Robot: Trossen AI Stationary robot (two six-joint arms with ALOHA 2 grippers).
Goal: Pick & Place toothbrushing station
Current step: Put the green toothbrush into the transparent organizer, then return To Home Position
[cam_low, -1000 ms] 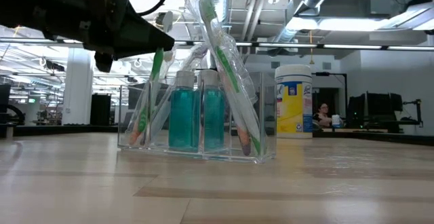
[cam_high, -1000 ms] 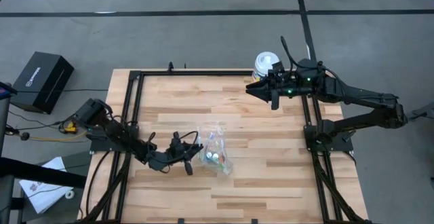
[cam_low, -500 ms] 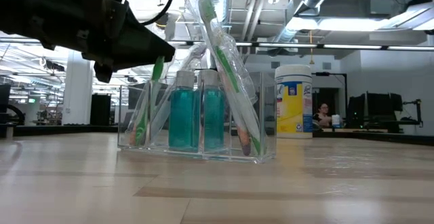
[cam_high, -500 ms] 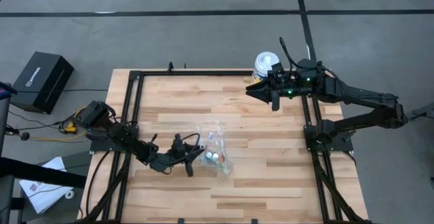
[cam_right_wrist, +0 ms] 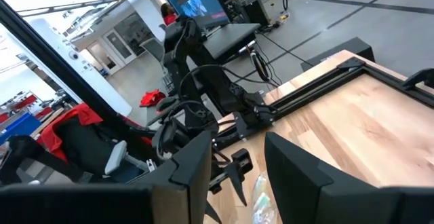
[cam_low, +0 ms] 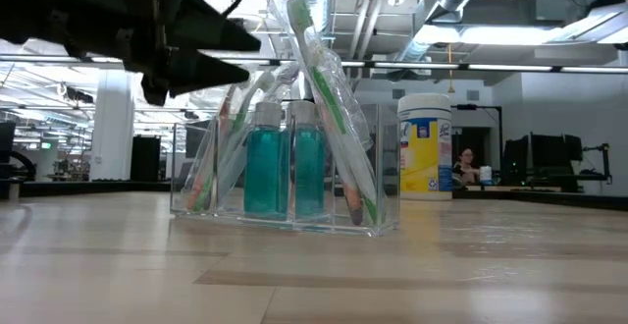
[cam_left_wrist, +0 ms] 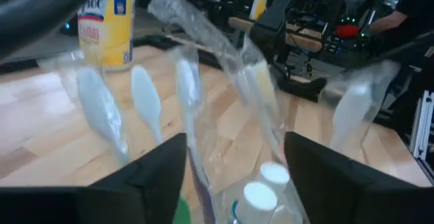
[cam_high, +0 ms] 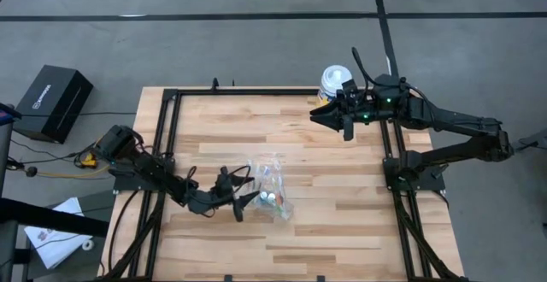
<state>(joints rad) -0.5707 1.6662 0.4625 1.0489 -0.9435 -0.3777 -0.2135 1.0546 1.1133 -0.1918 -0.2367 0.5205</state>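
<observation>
Toothbrushes (cam_low: 324, 108) stand nearest the low camera, bristle heads up, leaning steeply inside a clear holder (cam_low: 285, 191) with several compartments. Two teal bottles (cam_low: 280, 167) with white caps sit upright in its middle compartments. In the high view the holder (cam_high: 272, 186) stands near the middle of the surface (cam_high: 333, 231), somewhat toward the left arm's side.

Handling, as a judgement: the brushes are light, slim and stiff, and several appear sleeved in clear film, so they are likely slippery. Propped only at the base, they will tip or swing if nudged. The best hold is on the upper handle, above the holder's rim, pulled along the brush's own lean. The holder looks light and may shift or topple under a sideways push. The bottles are smooth and rounded; taking them just below the cap seems safest.

The left gripper (cam_high: 242, 200) hovers just beside the holder on its left-arm side, fingers (cam_left_wrist: 152, 176) spread and pinching nothing; the left wrist view shows brush heads between them without contact.

The right gripper (cam_high: 335, 116) waits well apart, near the far right corner of the surface, fingers (cam_right_wrist: 193, 159) parted and empty. A white wipes canister (cam_high: 334, 80) stands at that corner.
</observation>
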